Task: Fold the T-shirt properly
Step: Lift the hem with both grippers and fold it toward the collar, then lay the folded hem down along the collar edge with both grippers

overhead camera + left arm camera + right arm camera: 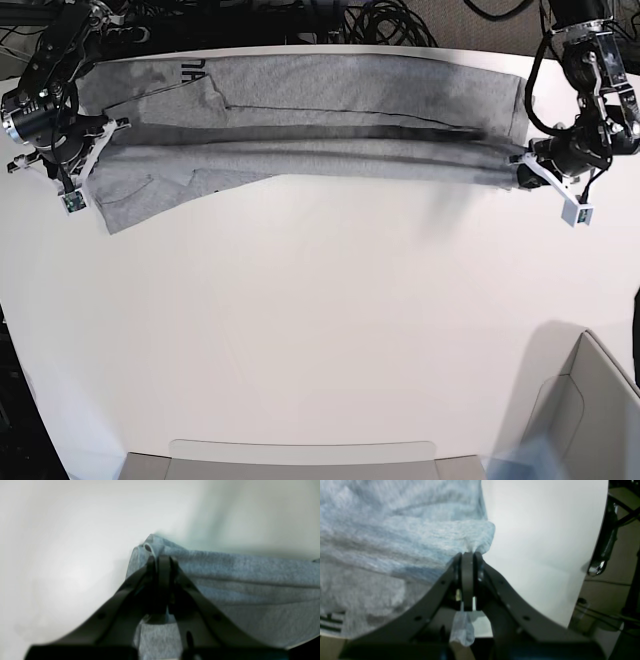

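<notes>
Since both ends are pinched at once, the notes are taken with the garment stretched between the arms.

Garment: the heather-grey short-sleeved cotton T-shirt (300, 120) is laid lengthwise along the far edge of the white round-edged table (320, 330), doubled over itself, with a dark fold line running along it; black lettering is seen near one end.

Left gripper (161, 561): clenched on a bunched corner of the T-shirt, cloth seen squeezed between the dark jaws.

Right gripper (468, 556): likewise clamped on the T-shirt's opposite end, a tuft of fabric poking through behind the jaws.

Step judged: a lengthwise fold, held taut; how far the layers are aligned cannot be told.

Risk, slip: only a small pinch of cloth is held at each end, so a sharp pull apart could drag a corner free and let the fold collapse.

Risk, skew: if one arm is moved ahead of the other, the fold line would be twisted and the sleeve end left crooked.

Risk, edge: the T-shirt lies close to the table's far rim, where cables are seen; cloth pushed further that way could slide off.

Room: nearly all of the table on the near side of the T-shirt is bare, so movement toward it is judged safest.

Obstacle: a pale open box (590, 420) stands at the near corner, well apart from the T-shirt.
</notes>
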Tool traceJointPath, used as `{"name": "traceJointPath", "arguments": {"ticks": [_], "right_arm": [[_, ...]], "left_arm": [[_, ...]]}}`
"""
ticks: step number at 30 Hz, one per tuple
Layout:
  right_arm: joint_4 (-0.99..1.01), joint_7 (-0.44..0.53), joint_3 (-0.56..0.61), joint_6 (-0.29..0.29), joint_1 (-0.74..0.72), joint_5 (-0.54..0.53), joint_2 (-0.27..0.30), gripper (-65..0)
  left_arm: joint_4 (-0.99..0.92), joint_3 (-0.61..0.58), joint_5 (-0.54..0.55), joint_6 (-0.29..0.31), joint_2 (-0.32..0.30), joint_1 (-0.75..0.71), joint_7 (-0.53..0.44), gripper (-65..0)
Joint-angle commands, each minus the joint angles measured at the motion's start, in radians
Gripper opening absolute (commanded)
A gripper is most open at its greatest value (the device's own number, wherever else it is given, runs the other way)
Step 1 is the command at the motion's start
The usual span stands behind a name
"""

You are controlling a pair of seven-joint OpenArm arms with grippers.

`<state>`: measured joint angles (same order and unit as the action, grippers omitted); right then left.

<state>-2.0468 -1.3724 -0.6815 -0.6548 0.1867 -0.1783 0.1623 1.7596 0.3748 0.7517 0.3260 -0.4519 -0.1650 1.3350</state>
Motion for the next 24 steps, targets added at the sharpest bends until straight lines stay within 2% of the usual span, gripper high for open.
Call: {"name": "traceJointPath", "arguments": {"ticks": [1,18,23,24], "right_arm": [[-0.018,0.001,-0.005,-0.012,0.001,0.009,0.013,-65.0],[-0.018,0.003,-0.005,-0.012,0.102,0.009,0.012,-65.0],[-0.016,0.003,0.001,-0.012,0.106,0.009,-0.007,-65.0],[-0.016,0.003,0.001,-0.012,0.106,0.009,-0.007,-65.0]], "left_arm": [[0.015,0.005,-0.002,-0.003,-0.02,0.003,-0.013,-65.0],[0.015,-0.004,-0.004,-0.003,-0.02,-0.081,-0.019,-65.0],[0.012,-0.006,-0.005,-0.009,-0.023,-0.11,-0.059,-65.0],[0.012,-0.006,-0.005,-0.009,-0.025,-0.113,-0.062,-63.2]]}}
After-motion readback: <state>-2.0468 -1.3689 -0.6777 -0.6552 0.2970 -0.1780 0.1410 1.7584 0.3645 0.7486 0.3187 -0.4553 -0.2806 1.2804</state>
